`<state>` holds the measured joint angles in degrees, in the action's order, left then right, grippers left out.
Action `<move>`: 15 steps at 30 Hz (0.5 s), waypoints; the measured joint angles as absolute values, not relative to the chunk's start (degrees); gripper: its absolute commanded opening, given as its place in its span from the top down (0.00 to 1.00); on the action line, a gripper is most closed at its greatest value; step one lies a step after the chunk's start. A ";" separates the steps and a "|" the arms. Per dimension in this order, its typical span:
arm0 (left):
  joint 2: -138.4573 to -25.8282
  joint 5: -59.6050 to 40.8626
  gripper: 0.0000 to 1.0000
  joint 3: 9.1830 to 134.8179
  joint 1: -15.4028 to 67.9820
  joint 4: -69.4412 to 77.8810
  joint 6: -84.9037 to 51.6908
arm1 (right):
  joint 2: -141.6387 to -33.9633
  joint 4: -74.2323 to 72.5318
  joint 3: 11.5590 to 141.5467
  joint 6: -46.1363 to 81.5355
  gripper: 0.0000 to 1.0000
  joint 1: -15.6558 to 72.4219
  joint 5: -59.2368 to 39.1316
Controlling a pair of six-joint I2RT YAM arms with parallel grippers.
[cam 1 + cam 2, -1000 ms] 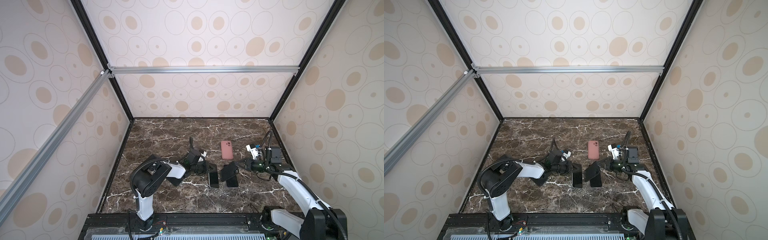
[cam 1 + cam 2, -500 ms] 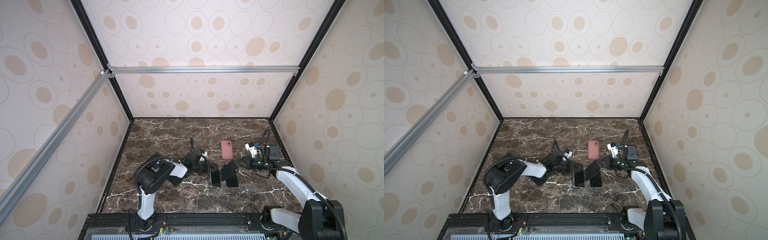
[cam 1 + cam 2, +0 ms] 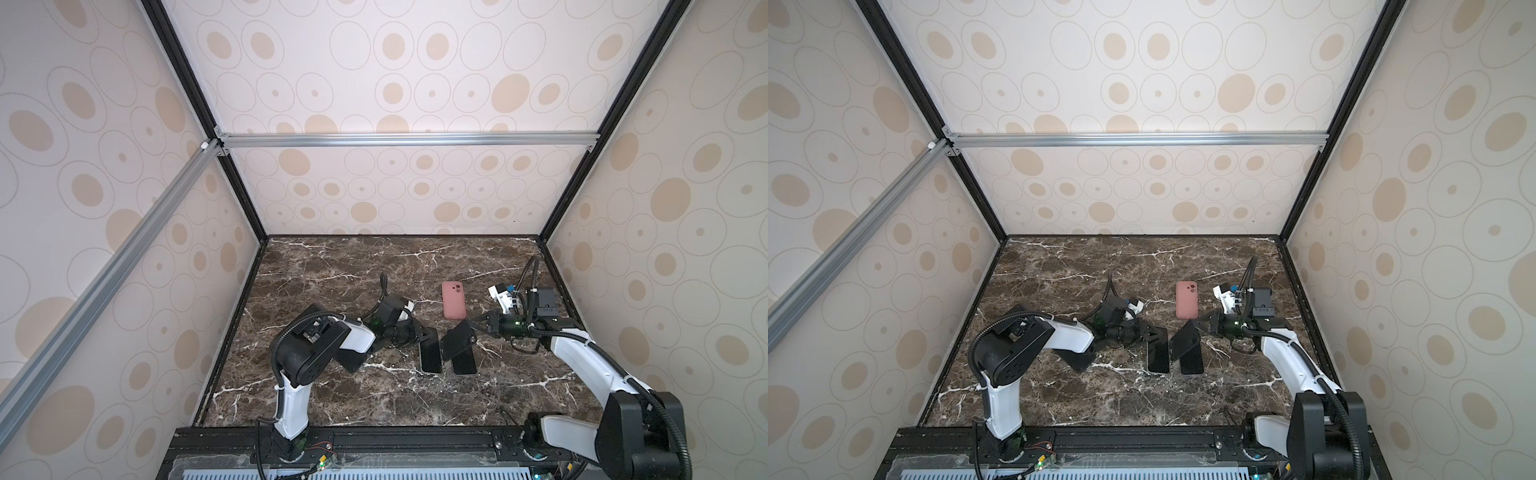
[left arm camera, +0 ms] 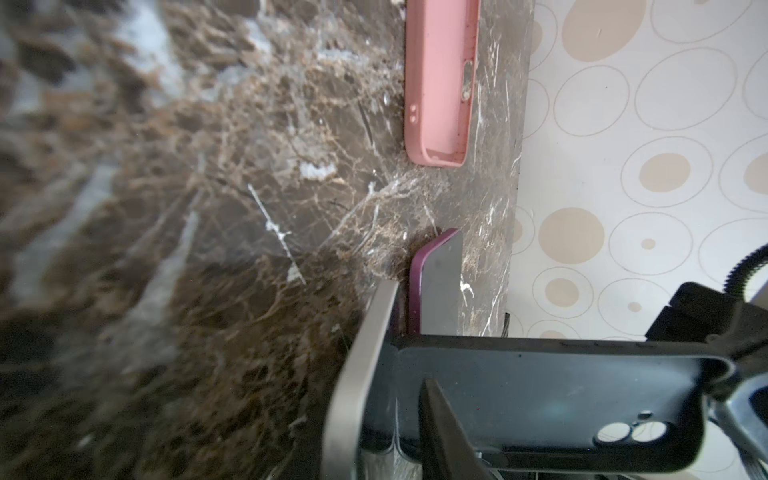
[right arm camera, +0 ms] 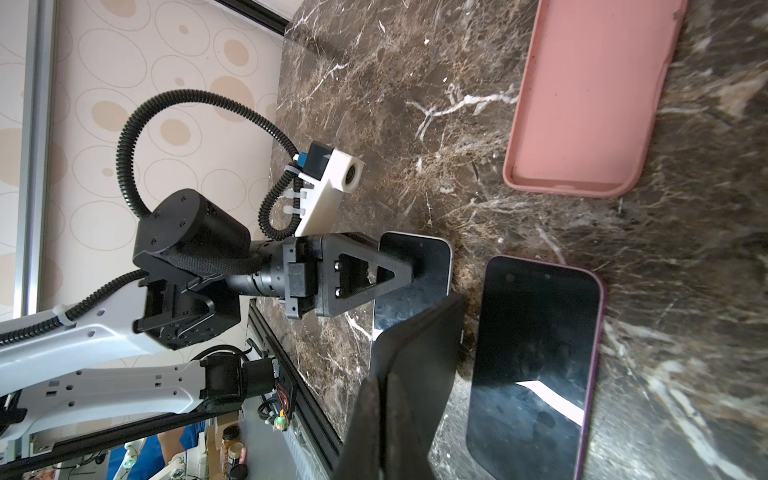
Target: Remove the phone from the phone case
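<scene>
The right hand [image 3: 475, 329] is clamped shut on one edge of the black phone case [image 4: 540, 395] and holds it tilted, the far end down near the counter [image 3: 374, 270]. The case is matte black and empty. Its hollow inside faces the left hand, and round camera cut-outs show at the end nearest the right hand. Straight ahead of the left hand [image 5: 405, 272] lies the silver-edged phone [image 3: 430, 353], flat, with its dark screen up. One of that hand's fingers [image 4: 440, 432] stands over the phone's near end, but I cannot tell whether the hand grips the phone. Just beyond the right hand's fingertips, partly under the lifted case, a purple phone [image 5: 536, 361] lies screen up. A pink case [image 5: 590, 104] lies hollow side up, off to the side of both hands.
</scene>
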<state>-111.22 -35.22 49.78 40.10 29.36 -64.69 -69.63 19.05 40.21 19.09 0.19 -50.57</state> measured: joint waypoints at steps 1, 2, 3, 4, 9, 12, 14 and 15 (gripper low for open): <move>-111.22 -34.98 0.65 49.87 40.05 28.95 -64.60 | -69.65 19.05 40.21 18.98 1.00 0.19 -50.57; -111.22 -34.74 0.64 49.91 40.03 28.64 -64.47 | -69.65 19.05 40.21 18.96 1.00 0.19 -50.54; -111.22 -34.44 0.63 49.91 40.01 28.34 -64.45 | -69.65 19.05 40.21 18.94 1.00 0.19 -50.57; -111.22 -34.17 0.62 49.91 39.94 27.94 -64.42 | -69.65 19.05 40.21 18.92 1.00 0.19 -50.54; -110.93 -32.97 0.56 49.84 39.57 27.90 -64.42 | -69.65 19.09 40.21 18.74 1.00 0.19 -50.54; -110.21 -31.64 0.53 49.60 39.42 27.33 -64.25 | -69.65 19.14 40.21 18.70 1.00 0.19 -50.57; -109.58 -30.68 0.53 49.45 39.27 26.50 -63.94 | -69.65 19.29 40.29 18.70 1.00 0.19 -50.57; -109.12 -29.98 0.52 49.32 39.22 25.78 -63.61 | -69.65 19.35 40.38 18.70 1.00 0.19 -50.59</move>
<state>-109.12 -29.98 49.32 39.22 25.78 -63.61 -69.65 19.35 40.38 18.70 0.19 -50.59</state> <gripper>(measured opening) 0.473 0.045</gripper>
